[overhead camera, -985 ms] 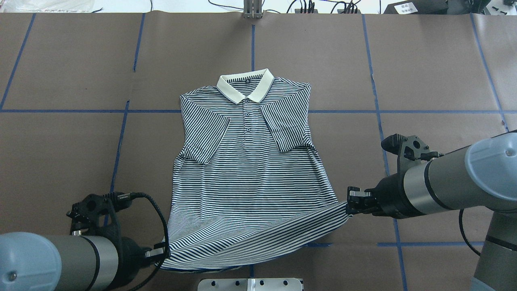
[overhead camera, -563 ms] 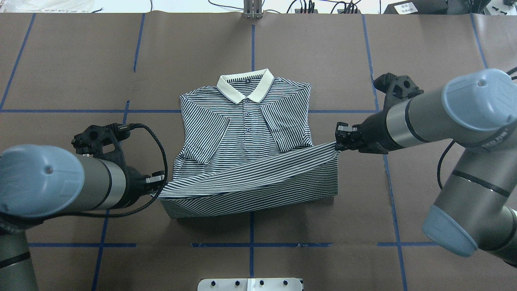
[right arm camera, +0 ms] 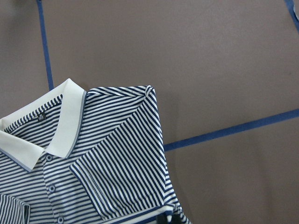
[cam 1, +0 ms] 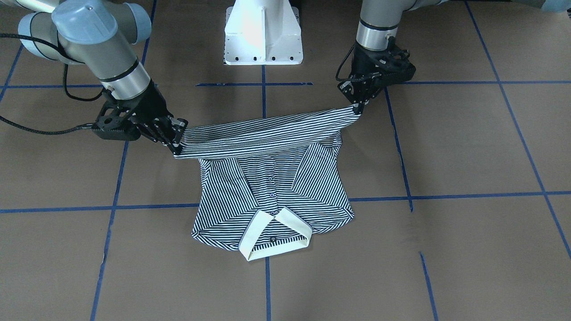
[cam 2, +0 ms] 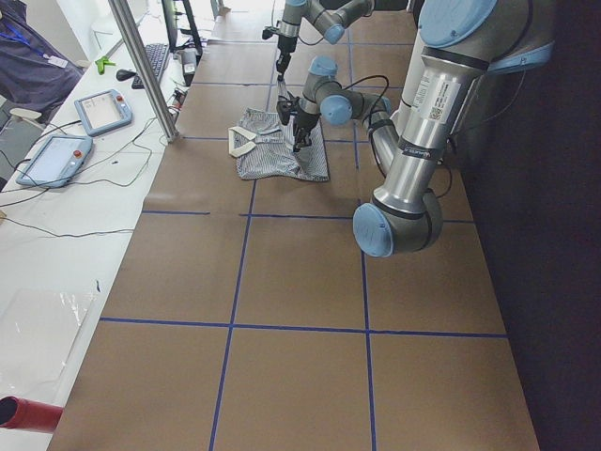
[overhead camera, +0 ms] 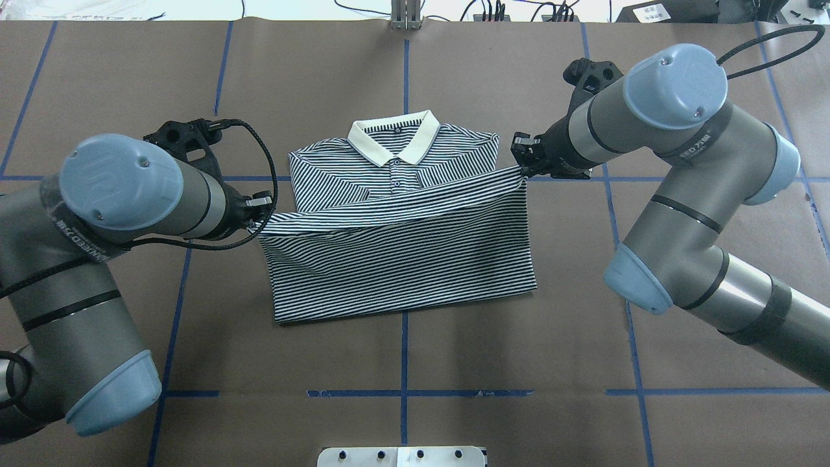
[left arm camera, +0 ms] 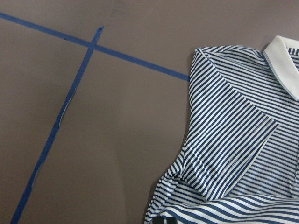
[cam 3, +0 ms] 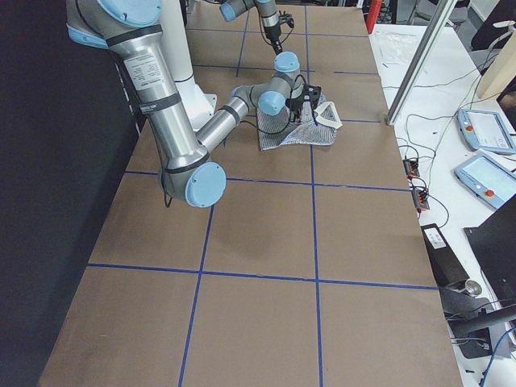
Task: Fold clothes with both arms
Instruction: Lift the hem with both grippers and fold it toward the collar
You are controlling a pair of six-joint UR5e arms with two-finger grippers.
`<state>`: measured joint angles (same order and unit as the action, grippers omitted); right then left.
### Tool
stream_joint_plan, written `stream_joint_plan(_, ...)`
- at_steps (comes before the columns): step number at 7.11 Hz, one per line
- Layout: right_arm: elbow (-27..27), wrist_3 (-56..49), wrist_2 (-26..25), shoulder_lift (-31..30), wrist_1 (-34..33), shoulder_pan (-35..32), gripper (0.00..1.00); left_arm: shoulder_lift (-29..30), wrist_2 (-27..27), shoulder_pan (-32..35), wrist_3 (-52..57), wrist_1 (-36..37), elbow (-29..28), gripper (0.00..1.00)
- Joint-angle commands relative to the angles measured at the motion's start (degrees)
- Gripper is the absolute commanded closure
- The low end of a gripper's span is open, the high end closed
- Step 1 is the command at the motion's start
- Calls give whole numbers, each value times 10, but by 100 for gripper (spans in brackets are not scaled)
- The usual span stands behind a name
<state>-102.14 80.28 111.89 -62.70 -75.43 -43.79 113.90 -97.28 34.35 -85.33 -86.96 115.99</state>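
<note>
The striped polo shirt (overhead camera: 402,259) lies face up at the table's middle, cream collar (overhead camera: 393,137) at the far side, both sleeves folded in. My left gripper (overhead camera: 259,209) is shut on the hem's left corner. My right gripper (overhead camera: 522,162) is shut on the hem's right corner. The hem hangs taut between them, a little above the chest, and the lower half is doubled over the body. In the front-facing view the left gripper (cam 1: 357,104) and right gripper (cam 1: 176,142) hold the hem band above the shirt (cam 1: 272,191). Both wrist views show the shirt's shoulders (left arm camera: 233,154) (right arm camera: 117,158).
Brown paper with blue tape lines (overhead camera: 405,392) covers the table. The white pedestal base (cam 1: 263,33) stands at the robot's edge, and its metal plate (overhead camera: 402,456) shows in the overhead view. A metal post (overhead camera: 405,16) stands at the far edge. Tablets (cam 2: 103,111) lie on a side bench.
Both grippers have carried the hem from the table's near edge up and away from the robot, toward the collar. The shirt's lower half now lies doubled over its body.
</note>
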Motion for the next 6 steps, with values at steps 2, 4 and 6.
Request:
stream_joint_plan(2,136,0,-1,35,124,-15,100,38,0,39,16,-100,-129,100)
stream_joint_plan(4,201,0,-2,71,145,-24,100,40,0,60,16,-167,-199,100)
stream_joint_plan(6,209,0,-2,73,146,-31,100,45,1,72,16,-200,-240,100)
